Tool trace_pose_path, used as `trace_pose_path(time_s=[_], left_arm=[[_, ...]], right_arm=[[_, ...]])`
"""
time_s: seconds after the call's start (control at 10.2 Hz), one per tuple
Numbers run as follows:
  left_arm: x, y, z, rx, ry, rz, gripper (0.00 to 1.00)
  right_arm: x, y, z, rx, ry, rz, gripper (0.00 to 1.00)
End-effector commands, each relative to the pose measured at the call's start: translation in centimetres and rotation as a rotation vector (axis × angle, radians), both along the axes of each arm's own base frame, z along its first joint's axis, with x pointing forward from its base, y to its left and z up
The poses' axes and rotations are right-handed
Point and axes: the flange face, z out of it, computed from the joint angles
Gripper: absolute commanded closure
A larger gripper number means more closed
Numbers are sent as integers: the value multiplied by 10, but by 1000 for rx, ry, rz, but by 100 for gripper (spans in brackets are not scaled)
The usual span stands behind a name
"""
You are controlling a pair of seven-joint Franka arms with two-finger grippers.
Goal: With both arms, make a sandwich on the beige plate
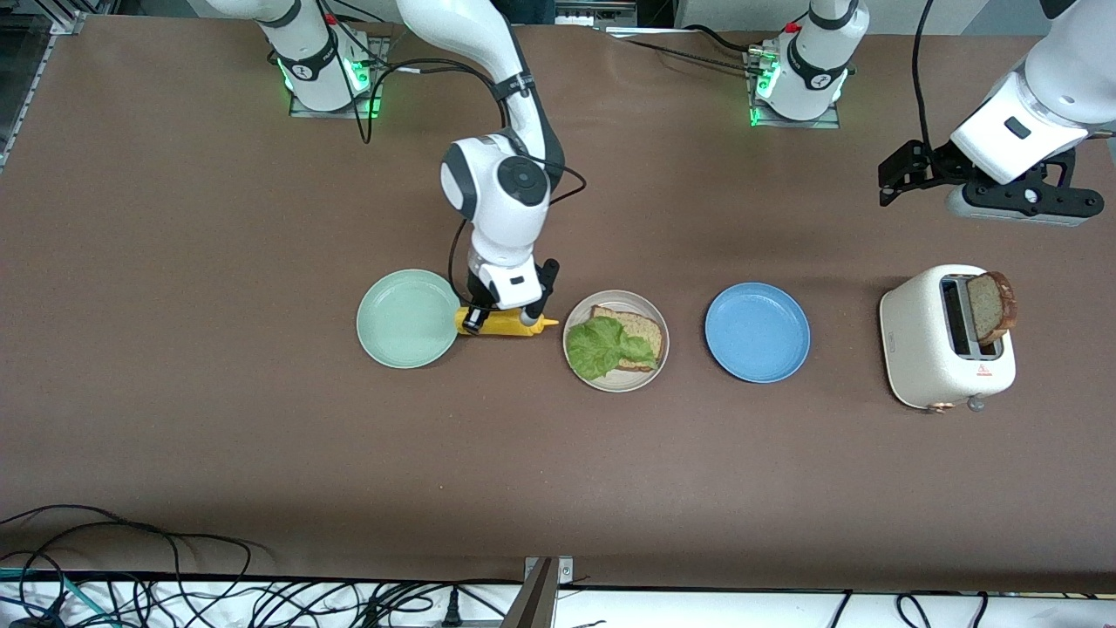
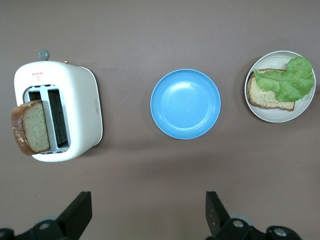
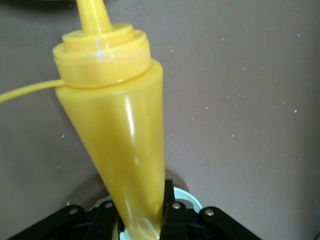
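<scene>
Front view: right gripper (image 1: 499, 316) is clamped on a yellow mustard bottle (image 1: 510, 324) held in the air between the mint-green plate (image 1: 406, 318) and the beige plate (image 1: 616, 340), which carries a bread slice (image 1: 641, 331) topped with lettuce (image 1: 602, 346). Left gripper (image 1: 891, 179) waits in the air, fingers apart, toward the left arm's end of the table; a second slice (image 1: 992, 307) stands in the white toaster (image 1: 946, 338), blue plate (image 1: 757, 331) between toaster and beige plate.

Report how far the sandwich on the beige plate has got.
Done: one bread slice with lettuce lies on the beige plate. In hand: the right end effector grips a yellow squeeze bottle beside it. Left: the second slice sits in the toaster; the open left end effector hovers nearby.
</scene>
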Motion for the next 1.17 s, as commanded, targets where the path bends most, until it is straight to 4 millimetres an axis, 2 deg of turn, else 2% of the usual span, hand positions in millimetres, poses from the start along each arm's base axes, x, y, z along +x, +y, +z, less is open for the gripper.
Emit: trace_pose_path(time_s=[0.0, 0.1, 0.2, 0.39, 0.49, 0.88, 0.98, 1.07], left_arm=[[-1, 14, 4, 32, 25, 19, 0], [-1, 21, 4, 32, 27, 30, 0], [0, 31, 3, 32, 29, 49, 0], [1, 45, 2, 44, 31, 73, 0], [3, 62, -1, 46, 37, 88, 0], [8, 120, -12, 31, 58, 60, 0], [13, 131, -22, 22, 74, 45, 0], [16, 154, -37, 16, 100, 55, 0]], right_arm=[[-3, 26, -14, -119, -57, 95, 100], [-6, 27, -22, -171, -80, 107, 100], [-24, 44, -32, -203, -108, 115, 100], [-34, 53, -40, -220, -196, 57, 100], [-44, 60, -45, -224, -232, 40, 100], [-47, 63, -50, -233, -240, 43, 100], [-45, 63, -48, -231, -239, 47, 100], [-40, 60, -39, -228, -232, 49, 100]])
